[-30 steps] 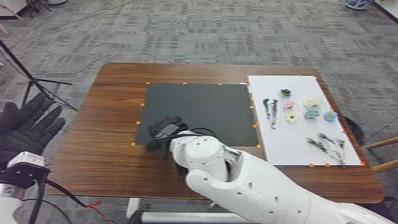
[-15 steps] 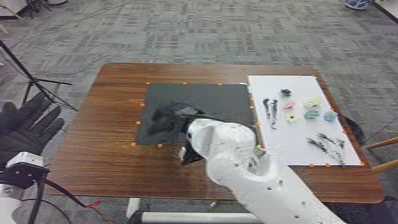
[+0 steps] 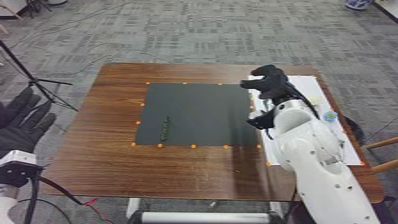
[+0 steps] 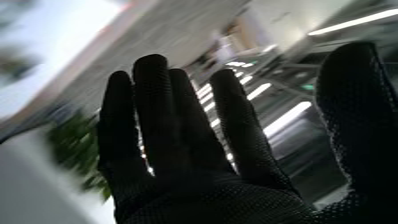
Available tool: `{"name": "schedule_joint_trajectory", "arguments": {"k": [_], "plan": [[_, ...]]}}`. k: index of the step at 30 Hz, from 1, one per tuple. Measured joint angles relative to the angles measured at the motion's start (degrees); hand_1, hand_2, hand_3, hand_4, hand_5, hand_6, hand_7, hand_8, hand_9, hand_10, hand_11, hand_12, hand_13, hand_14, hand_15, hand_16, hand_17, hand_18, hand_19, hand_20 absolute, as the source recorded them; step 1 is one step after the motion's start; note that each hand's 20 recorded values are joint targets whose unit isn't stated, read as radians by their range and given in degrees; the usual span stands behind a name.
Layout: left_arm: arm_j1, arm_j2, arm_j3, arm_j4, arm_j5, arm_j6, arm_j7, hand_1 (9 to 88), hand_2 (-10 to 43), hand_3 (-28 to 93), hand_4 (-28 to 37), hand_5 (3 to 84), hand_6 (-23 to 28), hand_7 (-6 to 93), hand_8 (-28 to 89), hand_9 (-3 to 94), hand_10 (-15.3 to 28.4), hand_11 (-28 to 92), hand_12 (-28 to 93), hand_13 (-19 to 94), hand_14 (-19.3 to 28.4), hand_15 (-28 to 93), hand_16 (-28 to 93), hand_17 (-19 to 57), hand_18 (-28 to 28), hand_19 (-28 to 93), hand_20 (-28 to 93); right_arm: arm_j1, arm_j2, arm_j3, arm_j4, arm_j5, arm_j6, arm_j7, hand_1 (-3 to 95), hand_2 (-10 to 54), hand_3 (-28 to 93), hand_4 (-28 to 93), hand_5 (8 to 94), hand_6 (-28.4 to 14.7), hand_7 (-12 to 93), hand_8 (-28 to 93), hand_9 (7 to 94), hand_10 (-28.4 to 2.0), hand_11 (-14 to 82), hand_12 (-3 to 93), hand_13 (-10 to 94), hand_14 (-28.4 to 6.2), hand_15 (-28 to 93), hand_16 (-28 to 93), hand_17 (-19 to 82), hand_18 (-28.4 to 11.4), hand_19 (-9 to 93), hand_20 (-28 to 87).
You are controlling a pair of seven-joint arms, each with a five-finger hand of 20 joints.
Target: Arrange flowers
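Covering the upper left part of the white sheet (image 3: 304, 81), right of centre in the head view, the right hand (image 3: 271, 91) is seen reaching partly over the edge of the black mat (image 3: 200, 110). In the right wrist view the fingers (image 4: 158, 115) of the right hand are held straight, with slim gaps between them, and the thumb (image 4: 358, 100) is set wide apart from them. Nothing is gripped. Whether the sheet or mat is touched by the hand cannot be told.

One green stem (image 3: 165, 129) is noted at left of centre in the head view, laid flat on the lower left part of the mat, well apart from both hands. It is angled nearly straight up the frame. At right of the frame, beside the right forearm, a blue flower (image 3: 330, 116) is found on the sheet. Part of the sheet is hidden by the arm.

The left hand (image 3: 19, 134) is placed at the left edge of the frame, off the brown table (image 3: 98, 165), its fingers straight and spread, nothing held. Orange marks (image 3: 226, 146) are set along the mat's border. Blurred green leaves (image 4: 75, 150) are caught behind the right hand in the wrist view.
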Motion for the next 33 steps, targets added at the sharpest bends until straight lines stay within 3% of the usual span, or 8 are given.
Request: {"name": "schedule_joint_trajectory", "arguments": {"k": [6,11,14,19,28,33], "plan": [[1.38,-0.46,-0.98,-0.70,-0.04,0.13,0.61,24.0,13.9,67,-28.3,34.8,6.3,6.6,-5,26.9,10.0,6,15,21,11.5,12,0,-3.4,10.5,12,11,-7.24,7.72,4.60,-3.26,-7.60,-5.49,7.30,34.0,-9.5,72,-22,48.5,-11.7,10,-9,45.3,-25.5,16.1,18.0,31,-26.6,60,16,12,-28.4,61,38],[2.44,-0.79,-1.83,-1.17,-0.18,0.33,0.80,24.2,13.9,67,-28.3,34.6,6.4,6.7,-5,26.1,9.8,5,15,21,11.5,13,1,-3.4,10.5,12,11,-11.85,12.07,8.20,-4.29,-7.57,-9.41,8.39,35.2,-9.5,70,-23,49.3,-12.9,9,-8,46.9,-27.2,15.8,18.1,35,-27.9,68,21,19,-28.4,74,47],[3.11,-0.94,-2.40,-1.49,-0.86,0.73,1.41,24.2,13.9,67,-28.3,34.6,6.3,6.8,-5,25.9,9.8,5,15,21,11.5,13,1,-3.4,10.5,12,11,-12.90,14.72,7.05,-4.28,-9.03,-9.65,12.92,36.7,-9.5,69,-24,50.3,-13.5,9,-8,48.5,-27.4,16.7,18.3,36,-28.2,70,24,21,-28.4,77,51],[3.96,-1.34,-3.22,-1.79,-1.79,1.18,1.84,24.3,13.9,67,-28.3,34.5,6.3,7.0,-5,25.8,9.8,5,15,21,11.7,13,1,-3.3,10.5,12,11,-13.87,15.28,7.67,-4.25,-10.04,-10.38,18.06,39.7,-9.5,69,-26,51.5,-14.4,8,-7,48.6,-27.0,17.3,18.5,37,-28.0,70,25,22,-28.4,78,53],[4.61,-1.71,-3.68,-1.90,-1.83,1.31,1.84,24.1,13.8,68,-28.3,34.5,6.3,7.1,-5,26.3,10.2,6,15,21,11.7,14,0,-3.3,10.4,12,11,-17.74,15.06,12.86,-5.43,-10.13,-15.21,18.84,43.6,-9.5,67,-28,56.7,-16.3,5,-8,52.3,-25.5,19.0,18.9,39,-27.3,72,28,23,-28.4,78,54],[5.12,-1.81,-4.15,-2.07,-1.80,1.30,1.70,24.2,13.8,68,-28.3,34.6,6.4,7.2,-5,27.1,10.5,7,15,21,11.8,14,0,-3.3,10.4,12,11,-19.76,14.99,15.85,-5.73,-8.52,-17.57,20.24,46.3,-9.5,66,-28,62.1,-14.3,6,-8,58.3,-24.1,20.6,19.5,43,-25.8,72,30,23,-28.4,78,54]]}}
